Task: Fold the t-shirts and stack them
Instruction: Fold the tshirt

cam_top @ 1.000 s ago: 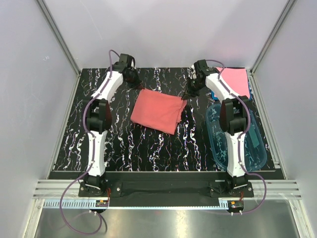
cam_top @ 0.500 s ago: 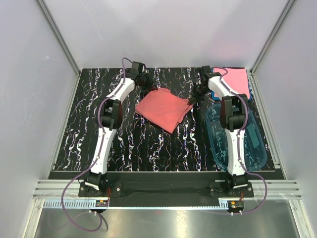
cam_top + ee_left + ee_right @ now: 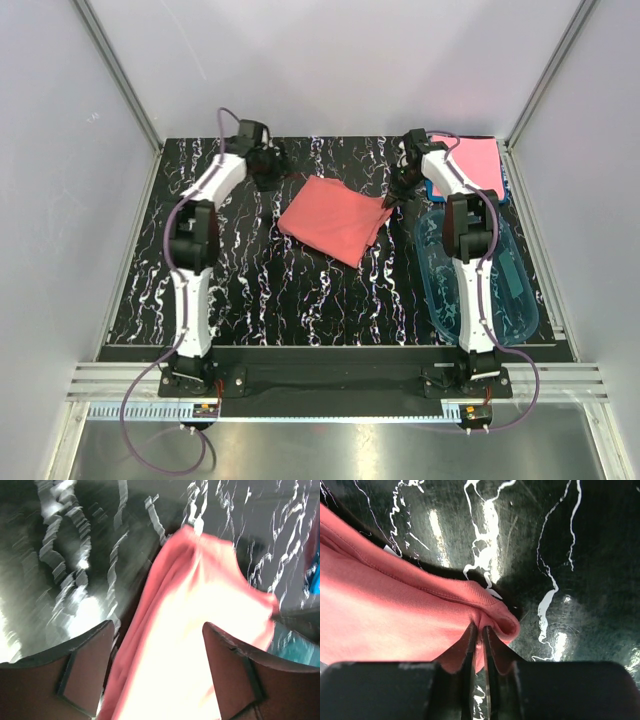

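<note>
Currently, our right gripper (image 3: pixel 481 627) has its fingers pressed together on the right corner of the folded salmon-red cloth t-shirt (image 3: pixel 335 218), which lies mid-table on the black marbled tabletop (image 3: pixel 250 270). Our left gripper (image 3: pixel 157 627) is spread wide, empty, near the shirt's far-left corner.

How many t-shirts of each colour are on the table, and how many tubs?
coral-red t-shirt: 1
light pink t-shirt: 1
clear blue tub: 1
Total: 3
</note>
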